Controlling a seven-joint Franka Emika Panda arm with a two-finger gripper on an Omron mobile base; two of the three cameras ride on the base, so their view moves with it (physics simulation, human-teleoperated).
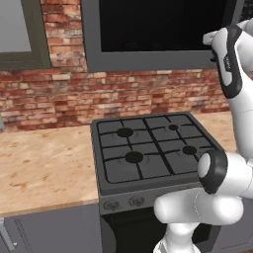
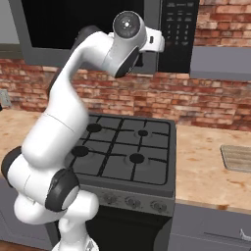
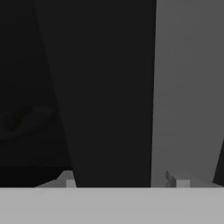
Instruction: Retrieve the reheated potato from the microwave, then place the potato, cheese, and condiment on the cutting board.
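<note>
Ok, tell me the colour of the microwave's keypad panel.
Black with small white buttons on the keypad panel; clearest in the right base view.

A: What's the microwave [image 2: 98, 29] made of, by the look of it?
B: Matt dark grey casing, glossy black glass door, black keypad panel [image 2: 177, 29].
A: And the stove [image 1: 148, 148]?
B: Dull dark metal, with 4 burners under matt black grates.
A: The counter [image 1: 44, 163]?
B: Smooth, mottled, tan like stone. Rough red brick wall [image 1: 74, 94] behind. The cutting board [image 2: 238, 158] is pale striped wood.

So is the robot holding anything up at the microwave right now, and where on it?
No. The gripper is close against the microwave door, but no grip shows.
</note>
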